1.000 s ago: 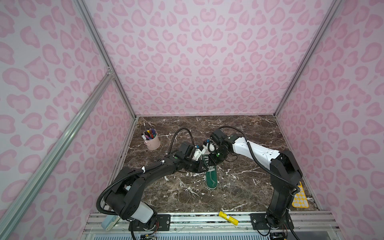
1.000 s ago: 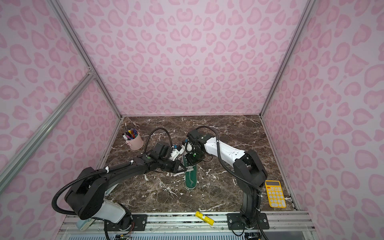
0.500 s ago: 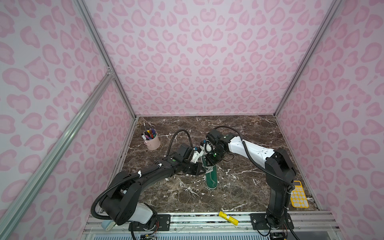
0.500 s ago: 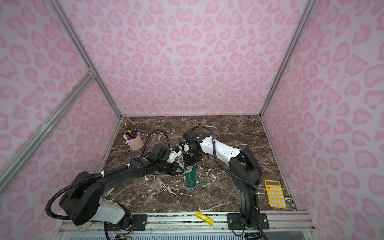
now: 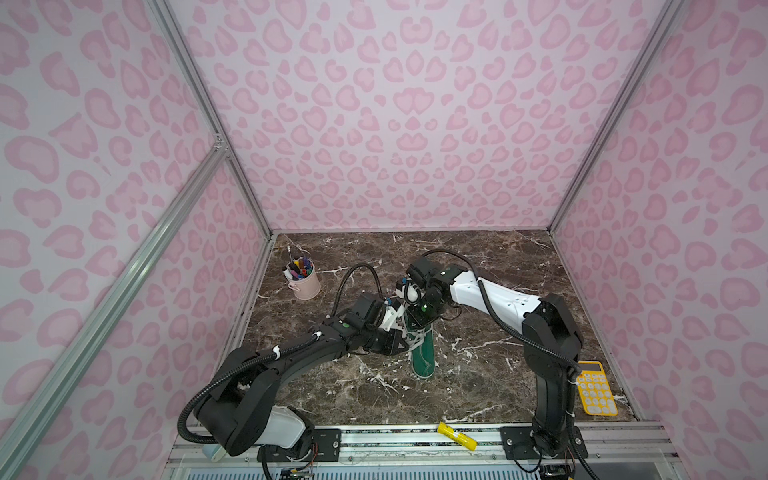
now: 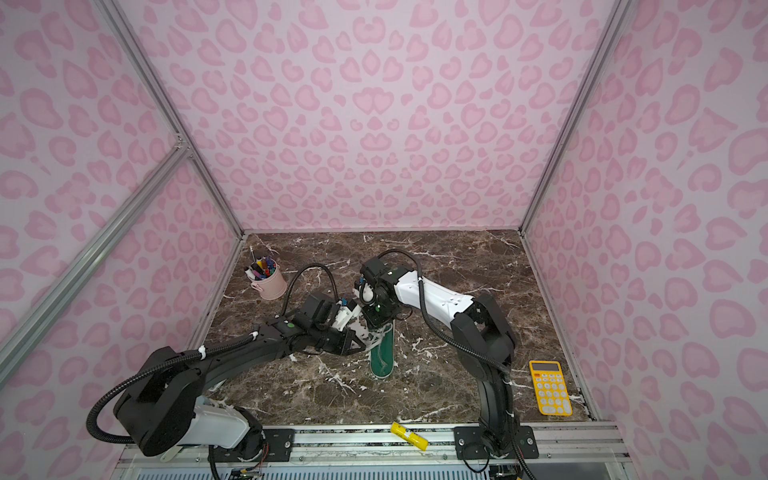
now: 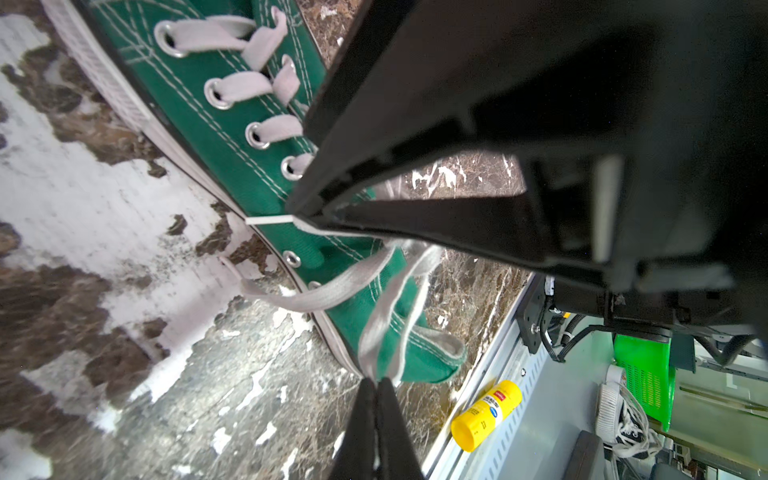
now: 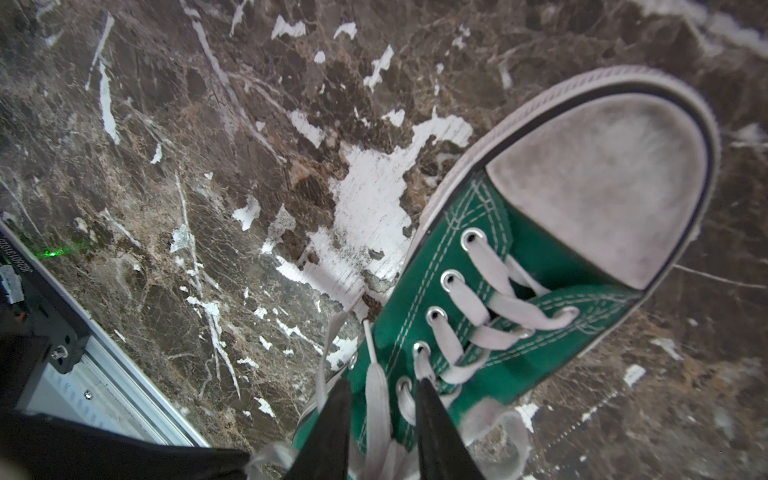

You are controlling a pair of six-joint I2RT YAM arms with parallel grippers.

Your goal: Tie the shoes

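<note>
One green canvas sneaker [image 5: 423,357] lies mid-table on the brown marble tabletop [image 5: 478,374], under two claws. The left claw [image 7: 376,380] clamps one off-white flat lace [image 7: 376,328]; the right claw [image 8: 382,384] stands apart around a second strand.

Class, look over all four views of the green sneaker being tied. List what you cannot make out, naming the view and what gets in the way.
1. Where the laces cross: both top views, arms cover it; left wrist view, right gripper covers it.
2. Sneaker heel: right wrist view, cut by the edge.
3. Toe cap: left wrist view, cut by the edge.
4. Yellow tube label: blurred, too small.
</note>
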